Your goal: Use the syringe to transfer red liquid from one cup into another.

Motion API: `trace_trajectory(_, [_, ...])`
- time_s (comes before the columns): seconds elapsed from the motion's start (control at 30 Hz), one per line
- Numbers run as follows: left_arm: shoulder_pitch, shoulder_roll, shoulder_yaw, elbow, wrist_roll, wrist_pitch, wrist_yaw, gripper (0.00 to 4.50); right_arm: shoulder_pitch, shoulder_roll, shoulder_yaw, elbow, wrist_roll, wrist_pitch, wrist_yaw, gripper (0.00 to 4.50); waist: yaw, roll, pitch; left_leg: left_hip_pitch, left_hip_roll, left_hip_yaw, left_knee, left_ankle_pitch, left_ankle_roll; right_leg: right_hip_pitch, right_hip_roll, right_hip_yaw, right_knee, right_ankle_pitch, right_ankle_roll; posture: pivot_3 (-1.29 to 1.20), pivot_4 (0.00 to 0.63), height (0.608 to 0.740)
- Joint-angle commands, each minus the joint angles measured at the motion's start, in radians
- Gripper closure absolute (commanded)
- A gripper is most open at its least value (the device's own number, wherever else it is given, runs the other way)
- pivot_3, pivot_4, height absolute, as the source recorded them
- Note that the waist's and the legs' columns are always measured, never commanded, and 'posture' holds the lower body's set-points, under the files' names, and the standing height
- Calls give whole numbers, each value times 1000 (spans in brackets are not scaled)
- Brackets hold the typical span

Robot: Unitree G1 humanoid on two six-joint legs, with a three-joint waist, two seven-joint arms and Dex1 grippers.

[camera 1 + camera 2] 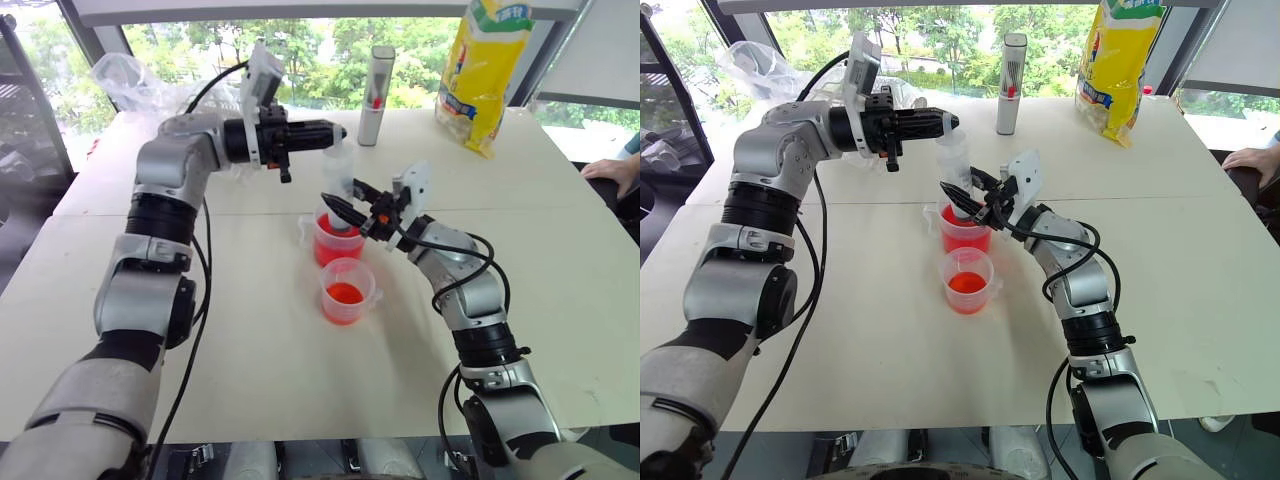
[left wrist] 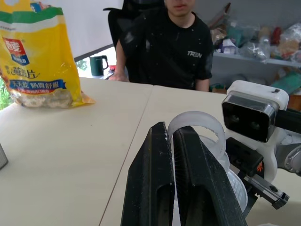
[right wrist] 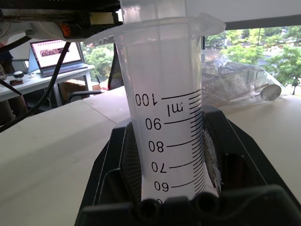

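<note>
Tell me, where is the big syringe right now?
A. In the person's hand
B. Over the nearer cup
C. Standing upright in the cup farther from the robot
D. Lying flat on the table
C: the syringe stands upright in the larger cup of red liquid, the right gripper shut around its barrel and the left gripper at its top.

Left gripper's two black fingers [image 2: 162, 188] pinch together on the translucent white plunger ring [image 2: 197, 123]; a yellow snack bag [image 2: 35, 56] and a black-shirted person [image 2: 164, 44] sit across the pale table [image 2: 70, 160].

Silver-grey jointed arms, black cables, white wrist cameras, black fingers [image 2: 188, 183].
</note>
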Motion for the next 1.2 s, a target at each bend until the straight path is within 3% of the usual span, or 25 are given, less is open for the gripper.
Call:
trace_trajectory(0.03, [-90,14,69,-23,-22,-50,29,4479,22,-1,49,6,-12,9,42,3092,0,0,0,0,0,0,0,0,0,0,0,0,0,0,0,0,150,740])
trace_trajectory(1.1, [-65,15,56,-47,-25,-22,29,4479,-8,-4,41,-15,-1,24,45,3092,0,0,0,0,0,0,0,0,0,0,0,0,0,0,0,0,150,740])
trace_trajectory(1.2, [-63,17,58,-53,-30,6,34,3530,-16,-6,34,-25,1,27,41,3092,-1,0,0,0,0,0,0,0,0,0,0,0,1,0,0,0,150,740])
